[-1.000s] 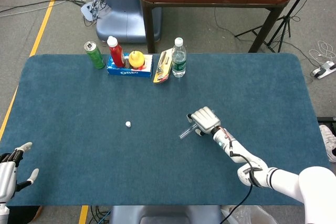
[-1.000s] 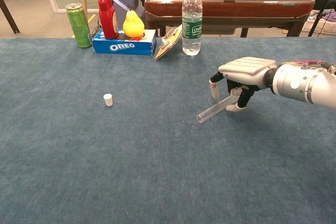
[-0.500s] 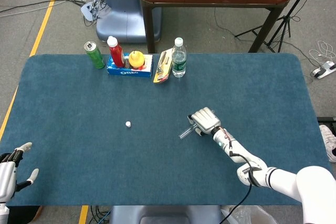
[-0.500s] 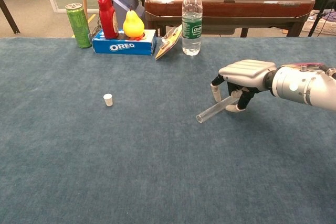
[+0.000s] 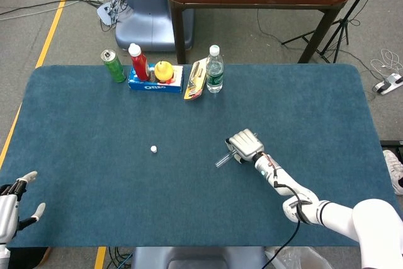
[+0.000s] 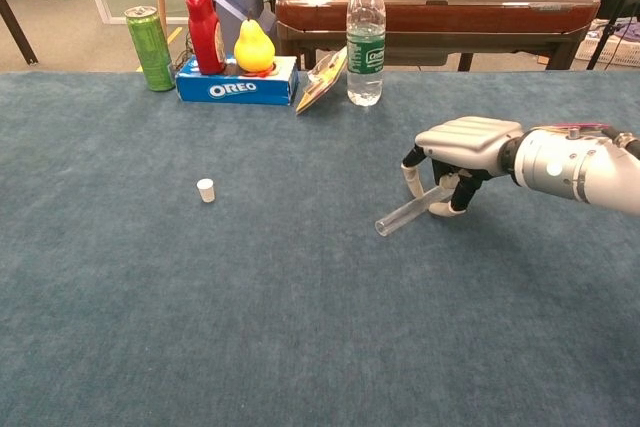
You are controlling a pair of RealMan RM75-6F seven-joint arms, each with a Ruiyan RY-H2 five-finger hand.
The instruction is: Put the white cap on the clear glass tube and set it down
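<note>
The clear glass tube (image 6: 407, 213) lies on its side on the blue tabletop (image 6: 300, 327), its open end pointing toward the white cap (image 6: 206, 190). The right robot hand (image 6: 455, 152) arches over the far end of the tube, palm down, with its fingers (image 6: 411, 179) curled around the tube on both sides and their tips down near the cloth; whether they actually squeeze the glass cannot be told from either view. In the head view the same robot hand (image 5: 246, 145) covers one end of the tube (image 5: 222, 159), and the free end sticks out from under it.

The white cap (image 5: 153, 148) stands upright and alone, well apart from the tube, on the side away from the right robot hand.

The left robot hand (image 5: 14, 201) shows only in the head view, over the tabletop's near left corner, far beyond the cap from the tube, its fingers spread and holding nothing.

Beyond the tube, along the tabletop's far edge, stand a water bottle (image 6: 366, 35), a blue Oreo box (image 6: 237, 81) carrying a yellow pear (image 6: 254, 47) and a red sauce bottle (image 6: 204, 25), and a green can (image 6: 151, 47).
</note>
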